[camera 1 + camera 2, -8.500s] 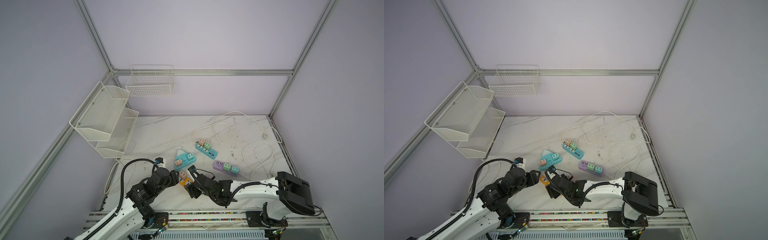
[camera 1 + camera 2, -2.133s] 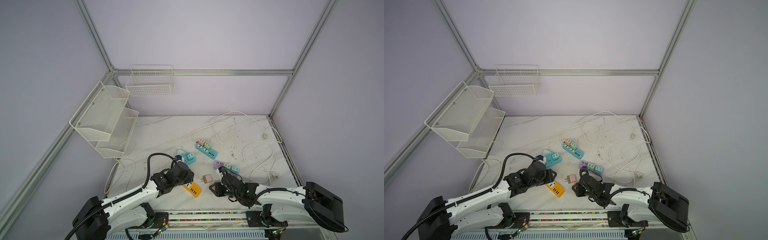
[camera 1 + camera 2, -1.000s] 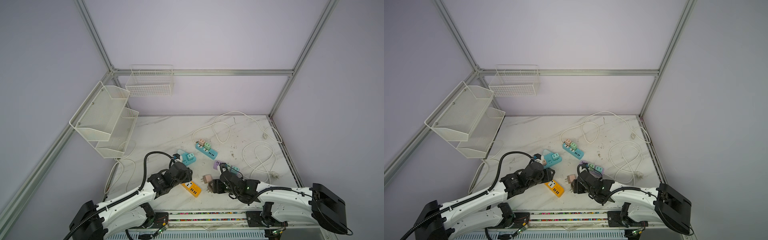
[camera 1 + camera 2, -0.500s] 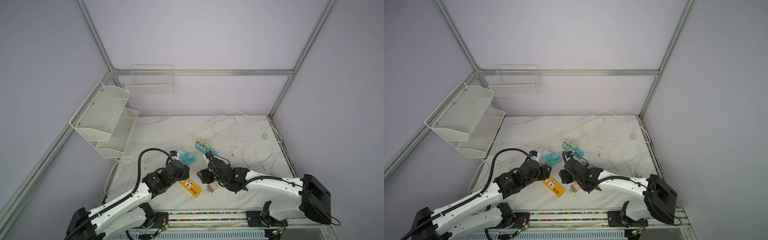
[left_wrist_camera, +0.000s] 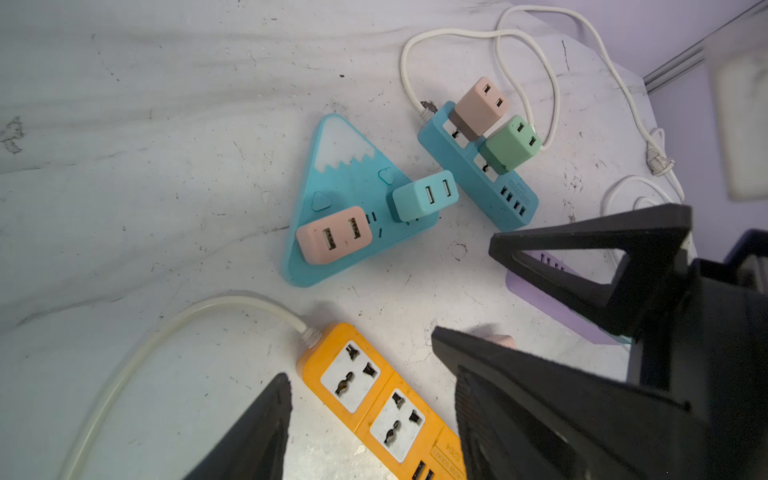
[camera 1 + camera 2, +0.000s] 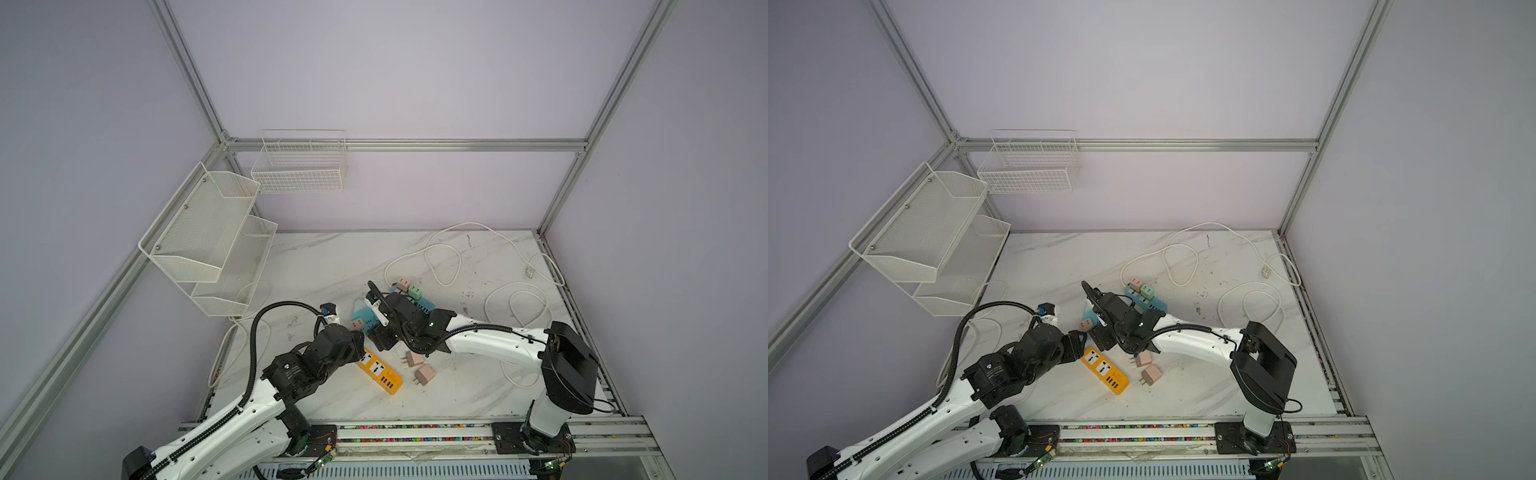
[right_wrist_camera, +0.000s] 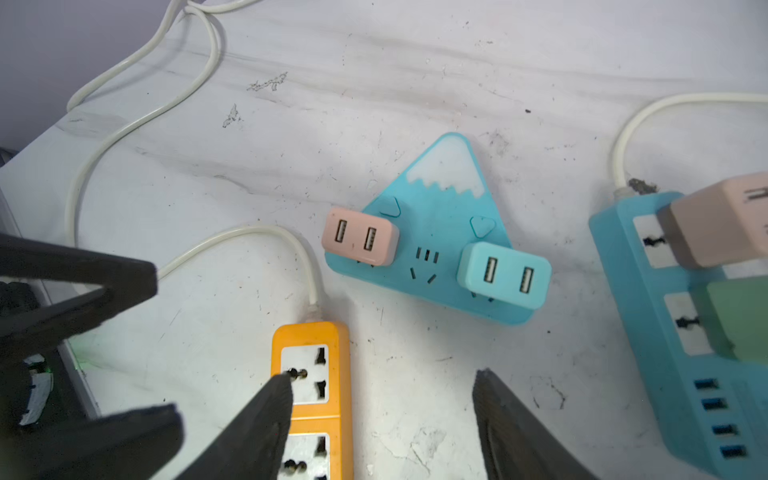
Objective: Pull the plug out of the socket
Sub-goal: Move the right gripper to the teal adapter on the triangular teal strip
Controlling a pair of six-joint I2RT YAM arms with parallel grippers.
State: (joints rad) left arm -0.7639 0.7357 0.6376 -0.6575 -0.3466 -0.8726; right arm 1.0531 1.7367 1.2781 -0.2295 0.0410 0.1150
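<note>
The left claw (image 5: 360,355) is spread wide with nothing between its fingers (image 5: 519,399). Directly under the gap lies the orange power strip (image 5: 384,401), both of its sockets bare; whether either finger touches it cannot be told. Just ahead of the fingertips the teal triangular socket (image 5: 349,183) sits flat on the marble table (image 6: 332,257). It carries the pink plug (image 5: 334,235) at the corner nearer the claw and the teal plug (image 5: 424,195) beside it, both seated in it. Farther out, past the triangle, a blue power strip (image 5: 513,199) holds a second pink plug (image 5: 480,106) and a green plug (image 5: 511,143) side by side. The right claw (image 7: 382,374) is likewise spread and empty, with one fingertip over the end of the orange strip where the white cable (image 7: 232,241) enters. The same triangular socket lies just ahead of it, its two plugs in place. In both top views the two claws face each other closely at that end of the strip. Back beside the right arm's wrist, two loose pink plugs (image 6: 413,358) lie on the table, prongs showing. A purple power strip (image 5: 548,301) shows partly behind the right claw's finger.
</note>
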